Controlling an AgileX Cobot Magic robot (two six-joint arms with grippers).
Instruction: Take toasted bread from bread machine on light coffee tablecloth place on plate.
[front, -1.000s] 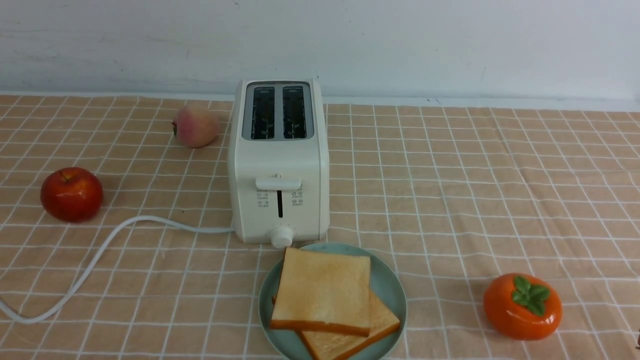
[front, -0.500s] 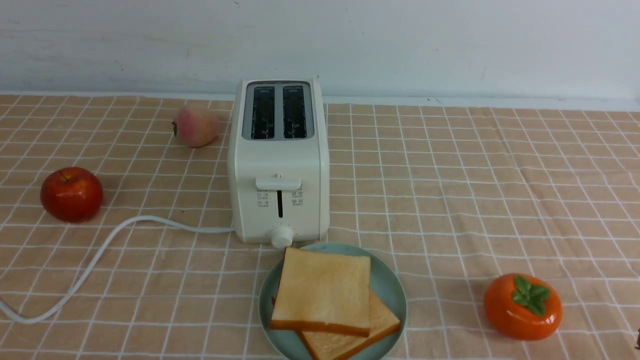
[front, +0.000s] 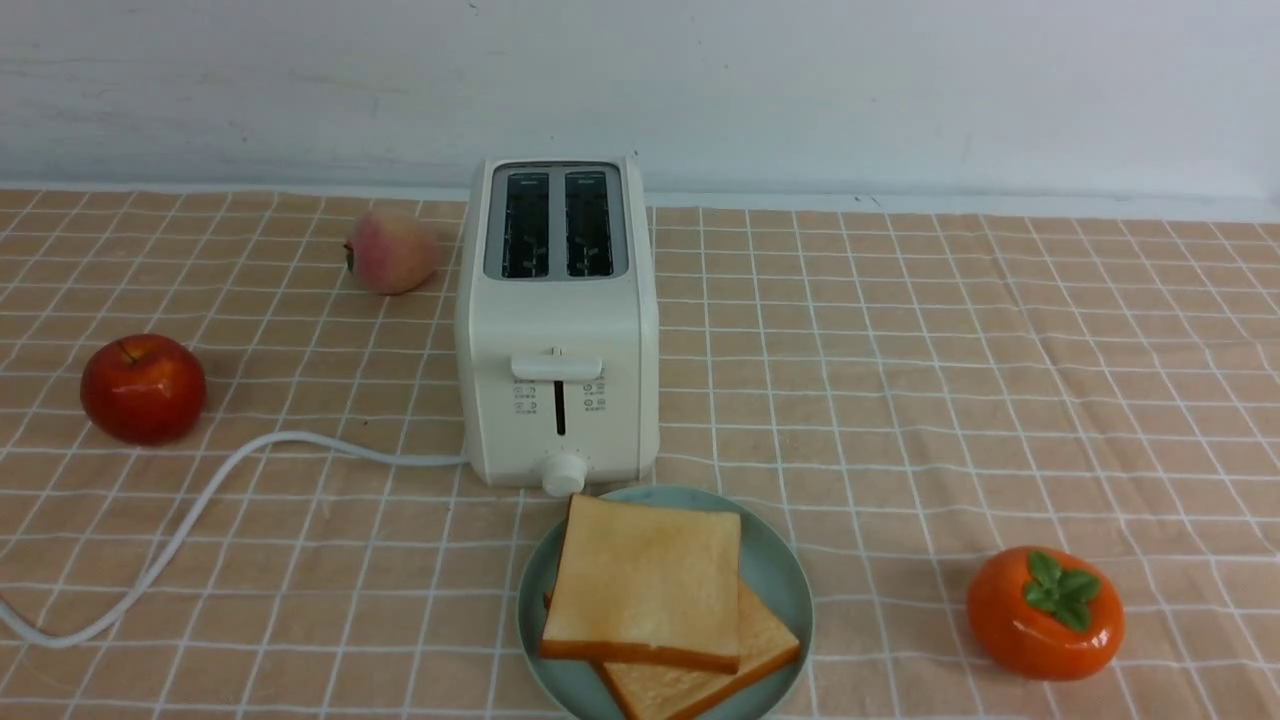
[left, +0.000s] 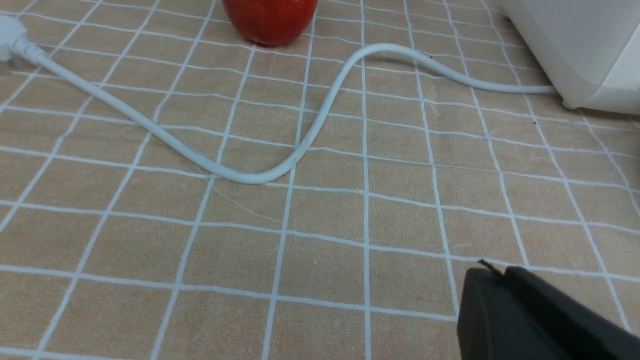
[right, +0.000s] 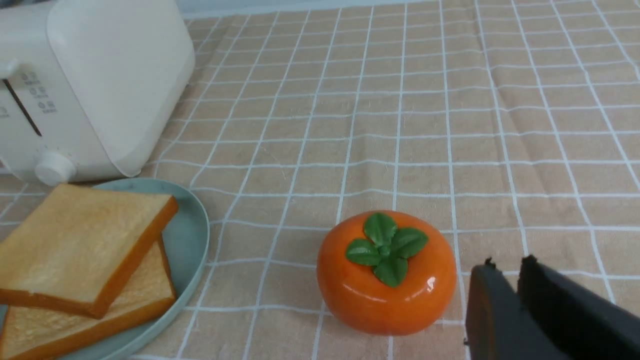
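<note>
Two slices of toasted bread (front: 645, 585) lie stacked on the plate (front: 785, 580), the upper one askew over the lower. The plate sits at the near edge of the light coffee tablecloth (front: 900, 380), just in front of the bread machine (front: 557, 330), whose slots stand empty. Its cord (front: 200, 510) trails toward the left edge. Left gripper (left: 492, 275): clenched, holding nothing, above bare cloth. Right gripper (right: 507, 270): a narrow gap between its jaws, holding nothing, near an orange persimmon (right: 387, 272). Red apple (front: 143, 388) and peach (front: 392, 252) lie on the left side.
</note>
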